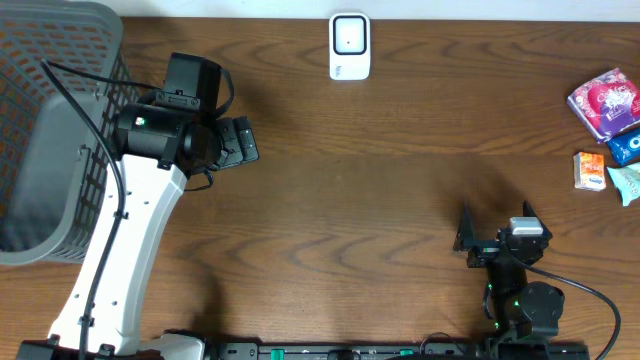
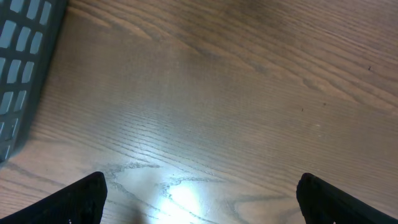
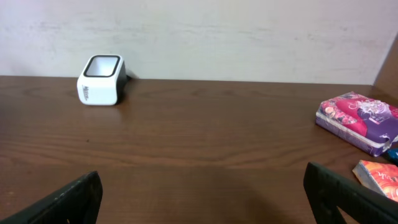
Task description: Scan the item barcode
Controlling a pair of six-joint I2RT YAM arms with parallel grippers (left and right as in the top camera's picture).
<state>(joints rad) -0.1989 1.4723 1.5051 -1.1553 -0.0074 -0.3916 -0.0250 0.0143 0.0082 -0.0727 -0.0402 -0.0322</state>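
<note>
Overhead view: white barcode scanner (image 1: 350, 46) stands on the brown wooden table (image 1: 400, 200); every place below is noted from it.

Left gripper (image 1: 240, 140): left of the scanner and a little nearer the robot, well apart from it. Jaws spread wide, nothing between them. Left wrist view confirms this: both fingertips sit at the frame corners of that gripper (image 2: 202, 196), with only bare wood in the gap.

Grey mesh basket (image 1: 50, 120): far left of the scanner, beyond the left arm. One corner (image 2: 25, 62) shows in the left wrist view.

Right gripper (image 1: 497, 222): right of the scanner and much nearer the robot. Jaws released and empty. Its camera (image 3: 202, 196) looks across the table at the scanner (image 3: 101, 80).

Items for scanning: clustered far right of the scanner, none touched by either gripper.
- pink-purple packet (image 1: 606, 103) (image 3: 360, 121), closest to the scanner's row
- blue packet (image 1: 626, 147), just behind it toward the robot
- orange box (image 1: 590, 171) (image 3: 378, 177)
- pale green packet (image 1: 628, 183), beside the orange box
</note>
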